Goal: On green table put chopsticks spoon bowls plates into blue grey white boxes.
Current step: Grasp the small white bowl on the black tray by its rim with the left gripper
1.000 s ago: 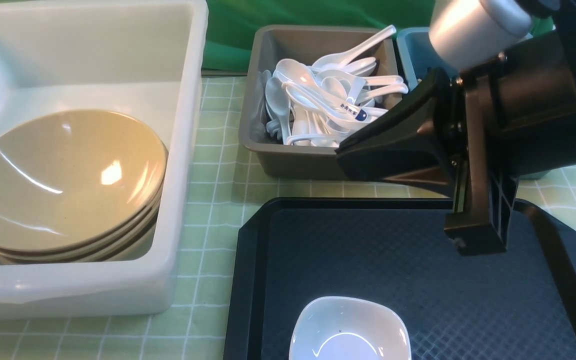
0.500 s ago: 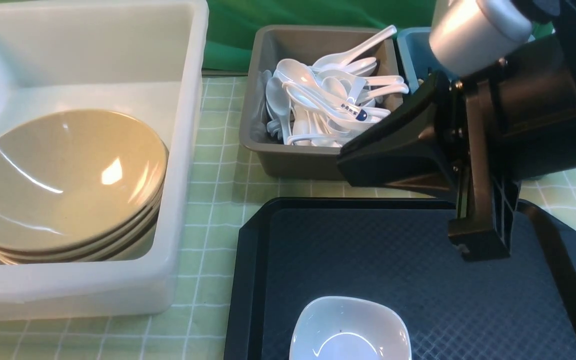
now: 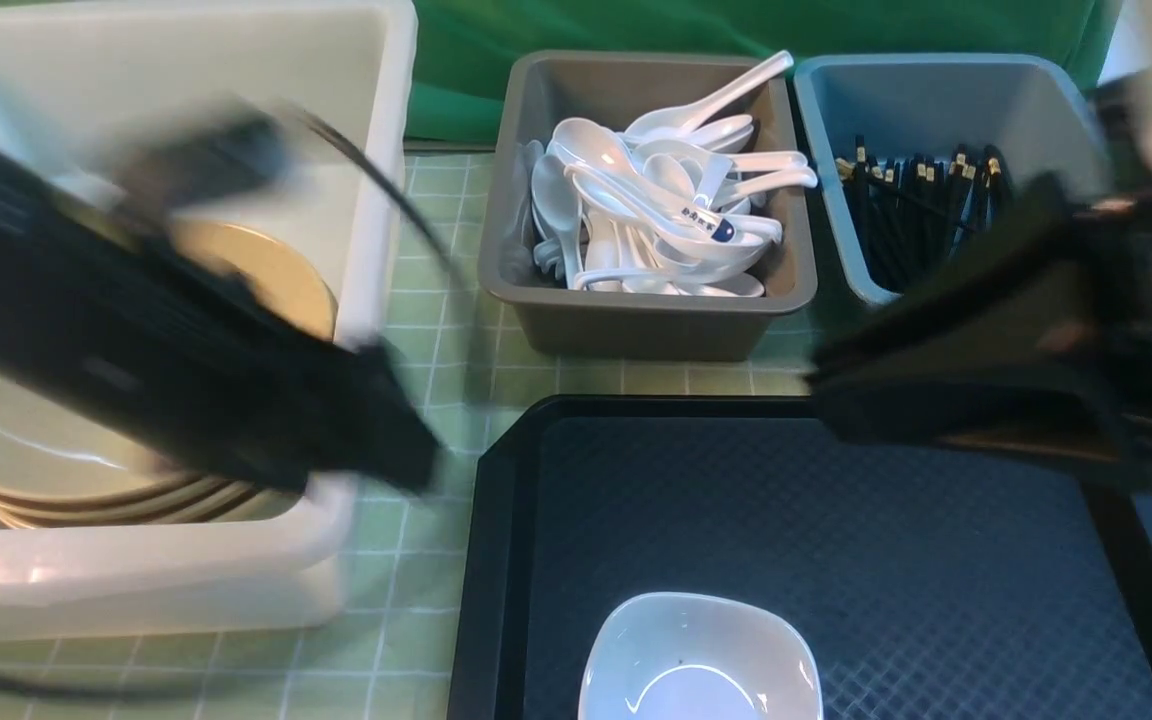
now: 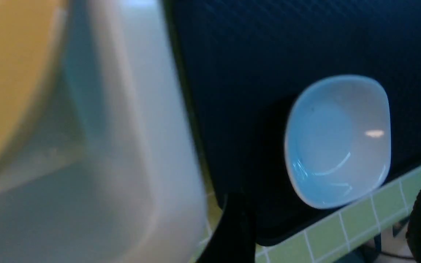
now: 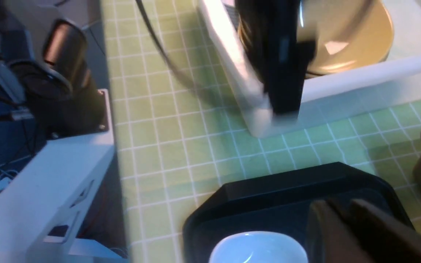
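A white square bowl (image 3: 701,660) sits at the near edge of the black tray (image 3: 836,500); it also shows in the left wrist view (image 4: 338,140) and the right wrist view (image 5: 258,248). My left gripper (image 4: 329,233) is open and empty, its fingers wide apart, well to the left of the bowl. In the front view it is a blur (image 3: 391,450) over the white box (image 3: 136,590), which holds stacked tan bowls (image 3: 266,270). My right gripper (image 5: 342,226), blurred, looks shut and empty above the tray's right side (image 3: 986,380). The grey box (image 3: 636,320) holds white spoons (image 3: 656,200). The blue box (image 3: 836,120) holds black chopsticks (image 3: 916,190).
The green checked tablecloth (image 3: 416,560) shows between the white box and the tray. In the right wrist view the robot's base and cables (image 5: 49,73) stand past the table's edge.
My left arm has swung in fast over the white box toward the tray. My right arm has moved right, uncovering the blue box. The bowl has not moved.
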{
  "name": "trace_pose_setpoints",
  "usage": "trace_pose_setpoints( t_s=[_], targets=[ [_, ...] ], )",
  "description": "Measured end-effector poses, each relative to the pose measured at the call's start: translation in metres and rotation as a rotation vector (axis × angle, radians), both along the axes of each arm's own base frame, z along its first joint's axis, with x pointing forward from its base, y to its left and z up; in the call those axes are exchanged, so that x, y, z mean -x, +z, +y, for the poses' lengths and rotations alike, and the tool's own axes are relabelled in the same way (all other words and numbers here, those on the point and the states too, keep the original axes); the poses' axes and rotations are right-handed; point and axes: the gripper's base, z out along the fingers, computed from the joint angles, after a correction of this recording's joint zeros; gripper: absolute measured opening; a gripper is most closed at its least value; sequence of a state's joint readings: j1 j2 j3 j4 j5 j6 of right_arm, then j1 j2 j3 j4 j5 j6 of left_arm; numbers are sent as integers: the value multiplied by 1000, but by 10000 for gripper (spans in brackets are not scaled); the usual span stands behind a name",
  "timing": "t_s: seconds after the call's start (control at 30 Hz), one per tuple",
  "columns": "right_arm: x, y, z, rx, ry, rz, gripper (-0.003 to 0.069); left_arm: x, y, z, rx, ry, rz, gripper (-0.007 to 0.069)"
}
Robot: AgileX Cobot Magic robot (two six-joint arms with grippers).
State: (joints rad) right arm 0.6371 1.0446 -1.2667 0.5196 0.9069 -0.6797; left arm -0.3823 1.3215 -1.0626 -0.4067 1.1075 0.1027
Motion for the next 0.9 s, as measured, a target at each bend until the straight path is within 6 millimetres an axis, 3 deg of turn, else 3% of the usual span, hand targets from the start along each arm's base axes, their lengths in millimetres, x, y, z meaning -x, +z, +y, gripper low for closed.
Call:
trace_pose_setpoints(
  t_s=[0.07, 0.1, 0.17, 0.27, 0.63, 0.73, 0.9],
  targets=[
    [11, 5, -7, -5, 13, -12, 89, -5, -20, -24, -16, -86, 44, 512],
    [12, 5, -8, -5, 13, -11, 89, -4, -20, -26, -15, -92, 45, 511],
    [19, 8, -13, -13, 13, -8, 91, -14, -44, -51, -42, -155, 90, 499],
    [24, 10, -16, -21, 10, -8, 94, -29, -71, -70, -73, -196, 132, 499],
    [29, 9, -19, -5, 18, 30, 99, -54, -141, -96, -72, -294, 242, 482],
    [29, 9, -19, -4, 18, 30, 100, -55, -147, -101, -34, -306, 267, 409],
    [30, 8, -19, 8, 27, 41, 104, -56, -153, -104, -10, -289, 287, 127]
  ],
)
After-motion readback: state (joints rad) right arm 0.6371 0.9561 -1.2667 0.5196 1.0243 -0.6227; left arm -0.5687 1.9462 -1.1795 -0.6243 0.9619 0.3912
